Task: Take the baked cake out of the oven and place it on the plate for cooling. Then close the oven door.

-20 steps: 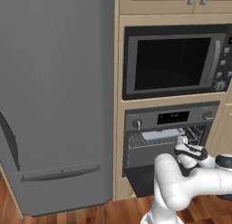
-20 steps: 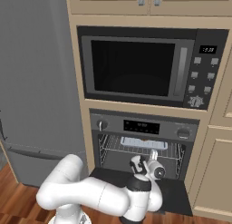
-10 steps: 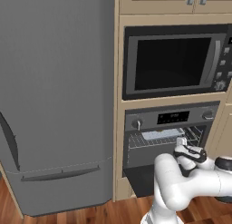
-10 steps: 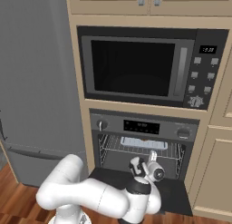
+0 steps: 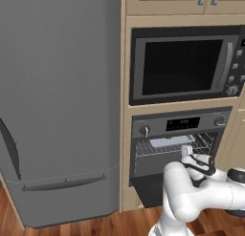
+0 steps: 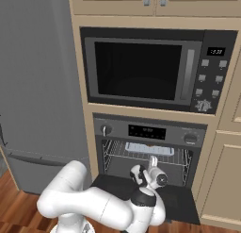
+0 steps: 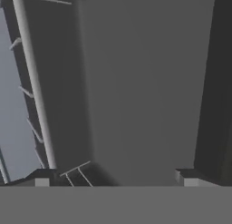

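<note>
Before oven [image 6: 148,133]: gripper [image 6: 147,167] (jaws wide)

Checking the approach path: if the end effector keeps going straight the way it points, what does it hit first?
Probably the oven's grey inner wall; the end effector, open, points into the cavity, with the wire rack off to one side. Depth is hard to judge.

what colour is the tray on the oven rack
Pale grey tray, lying on the wire rack in the oven; the right base view shows it best.
</note>
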Controlling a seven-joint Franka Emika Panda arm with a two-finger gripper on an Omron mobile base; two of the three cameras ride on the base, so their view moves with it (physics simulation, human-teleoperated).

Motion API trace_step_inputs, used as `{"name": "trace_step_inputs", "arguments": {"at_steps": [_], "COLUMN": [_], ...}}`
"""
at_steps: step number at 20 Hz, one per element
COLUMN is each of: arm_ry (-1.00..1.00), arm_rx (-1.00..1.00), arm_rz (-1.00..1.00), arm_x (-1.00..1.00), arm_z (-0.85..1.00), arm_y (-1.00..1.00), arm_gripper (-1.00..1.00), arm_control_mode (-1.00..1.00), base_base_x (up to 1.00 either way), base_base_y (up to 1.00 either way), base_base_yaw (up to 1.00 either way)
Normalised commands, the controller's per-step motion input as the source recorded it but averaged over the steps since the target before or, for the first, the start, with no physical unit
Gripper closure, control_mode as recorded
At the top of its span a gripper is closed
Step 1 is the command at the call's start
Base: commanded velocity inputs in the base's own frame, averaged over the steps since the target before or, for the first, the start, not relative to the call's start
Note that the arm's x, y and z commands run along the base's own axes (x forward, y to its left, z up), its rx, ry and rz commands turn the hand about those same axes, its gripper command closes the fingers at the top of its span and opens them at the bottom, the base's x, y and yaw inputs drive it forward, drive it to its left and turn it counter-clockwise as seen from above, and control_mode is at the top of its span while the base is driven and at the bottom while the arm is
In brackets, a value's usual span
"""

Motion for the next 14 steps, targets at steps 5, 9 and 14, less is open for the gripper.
{"name": "trace_step_inputs", "arguments": {"at_steps": [5,9,14], "arm_ry": [-0.06,-0.09,-0.04], "arm_rx": [0.0,0.0,0.0], "arm_rz": [0.01,0.0,0.0], "arm_x": [0.0,0.0,0.05], "arm_z": [0.02,0.03,0.0], "arm_y": [0.0,0.0,0.0], "arm_gripper": [-1.0,-1.0,-1.0], "arm_control_mode": [-1.0,-1.0,-1.0], "base_base_x": [0.0,0.0,0.0], "base_base_y": [0.0,0.0,0.0], "base_base_yaw": [0.0,0.0,0.0]}}
